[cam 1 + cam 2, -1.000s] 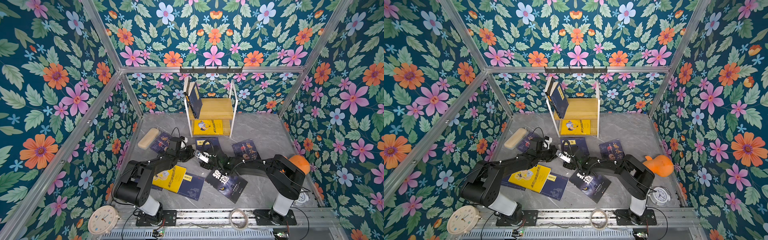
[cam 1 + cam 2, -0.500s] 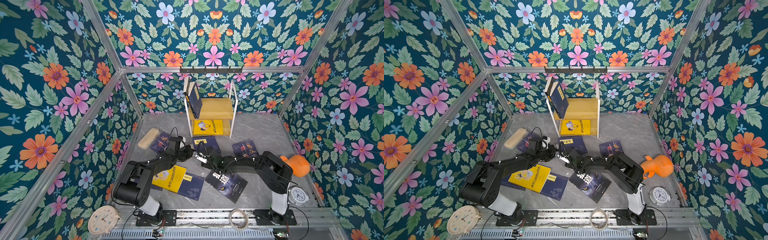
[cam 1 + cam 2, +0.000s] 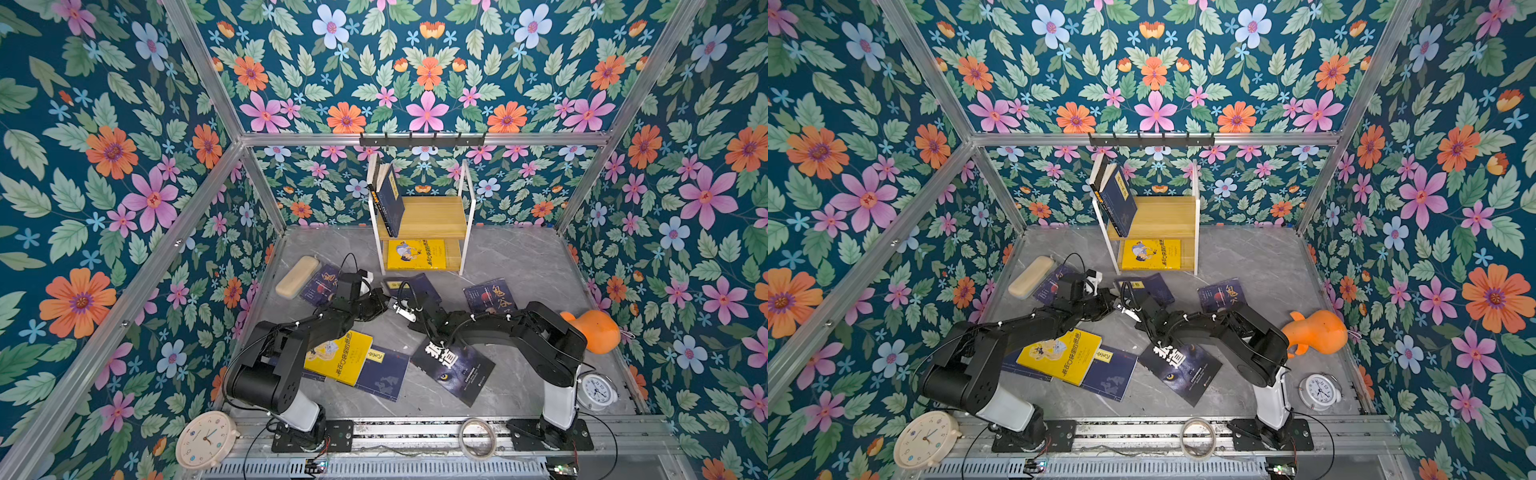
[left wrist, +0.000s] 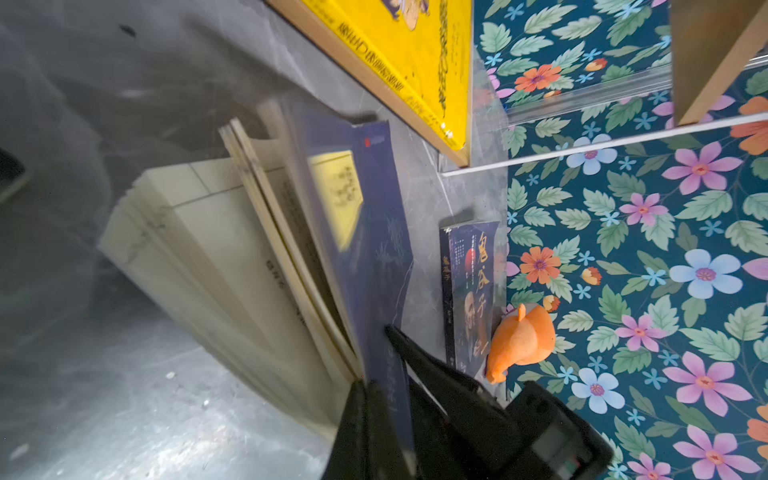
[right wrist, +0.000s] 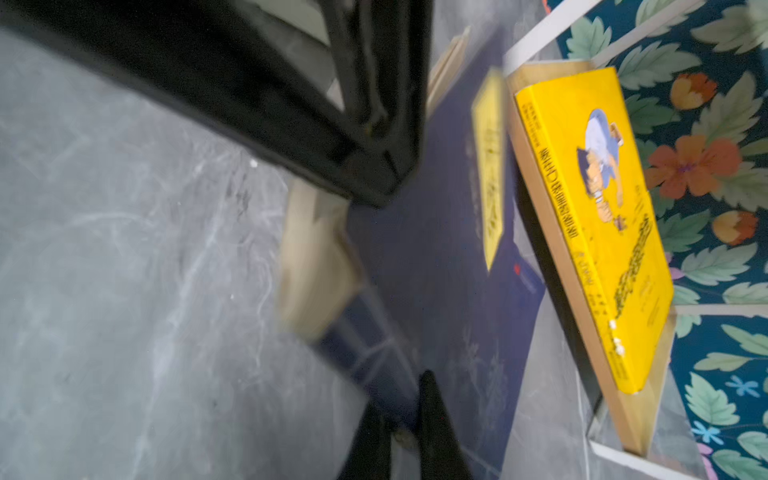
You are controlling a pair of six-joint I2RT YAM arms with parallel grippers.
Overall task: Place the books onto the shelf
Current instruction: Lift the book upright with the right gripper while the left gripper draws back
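A shelf (image 3: 432,216) stands mid back edge of the table (image 3: 519,266); leaning books (image 3: 392,203) on its upper board's left, more books (image 3: 453,365) scattered in front.

Blur smears the navy book (image 5: 440,266), leaving its yellow label (image 5: 490,166) unreadable.
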